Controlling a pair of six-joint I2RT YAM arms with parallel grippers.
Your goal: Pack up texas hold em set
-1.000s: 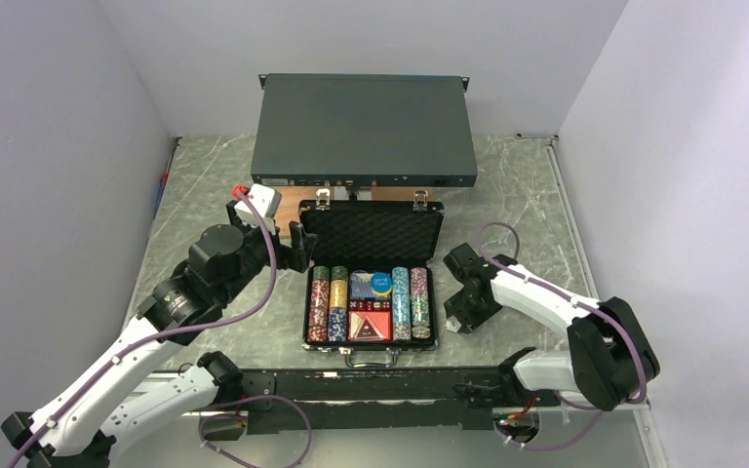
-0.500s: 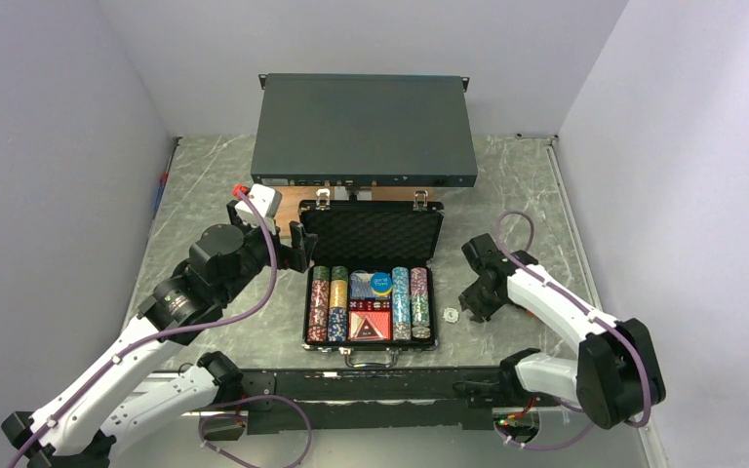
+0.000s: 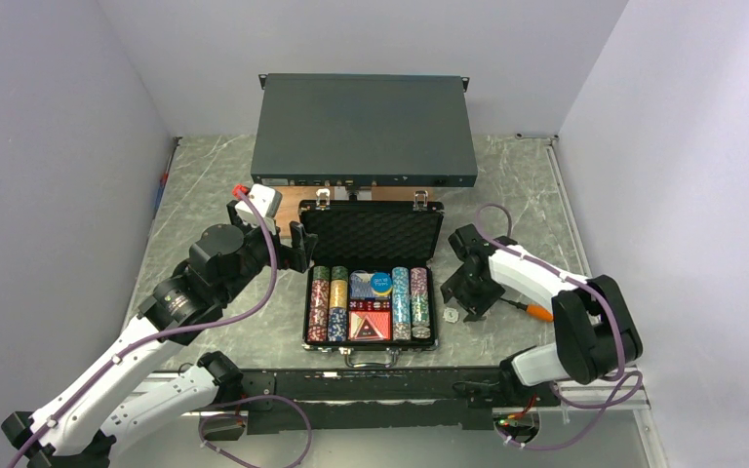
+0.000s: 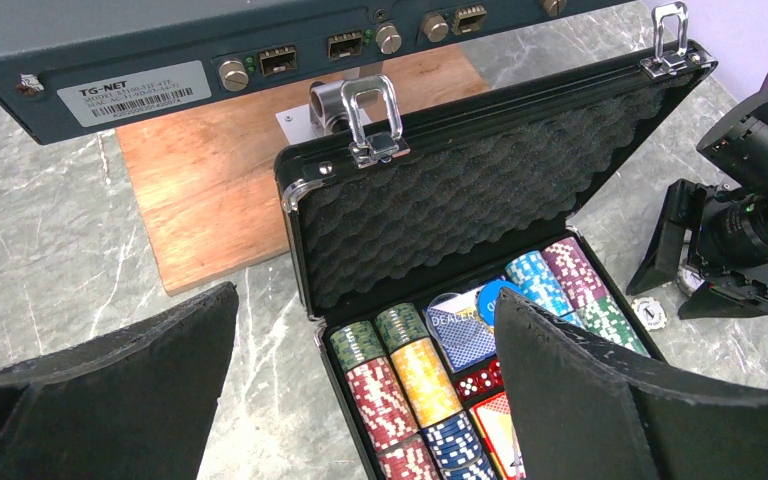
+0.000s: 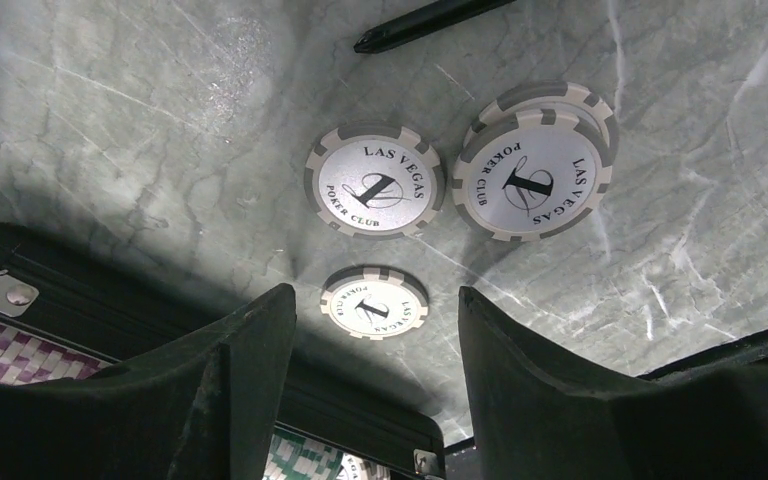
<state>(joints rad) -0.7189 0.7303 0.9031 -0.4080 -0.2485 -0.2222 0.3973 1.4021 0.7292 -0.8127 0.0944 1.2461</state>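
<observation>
Top external view gives me the desk (image 3: 205, 175) with a large dark grey rack box (image 3: 364, 127) along the far side. In front of it lies a wooden board (image 3: 293, 203). An orange-handled screwdriver (image 3: 538, 313) lies to the right, partly under the right arm, and its black shaft reaches toward the loose chips.

The black briefcase (image 3: 374, 234) stands open in the middle of the desk. Its foam lid is upright on the far side, touching the board. Inside I see the chip rows (image 3: 329, 302), a blue disc (image 3: 380, 283) and red dice (image 4: 477, 378).

Some white chips (image 5: 460, 180) lie on the bare desk, just right of the briefcase. One is single and two overlap each other. A further white chip (image 5: 373, 303) lies nearer the case wall.

My right pincer (image 5: 373, 297) is spread and hangs over this nearer chip, one finger on each side of it, pinching nothing. My left pincer (image 4: 367, 300) is spread wide and empty, at the left of the lid, facing the case.
</observation>
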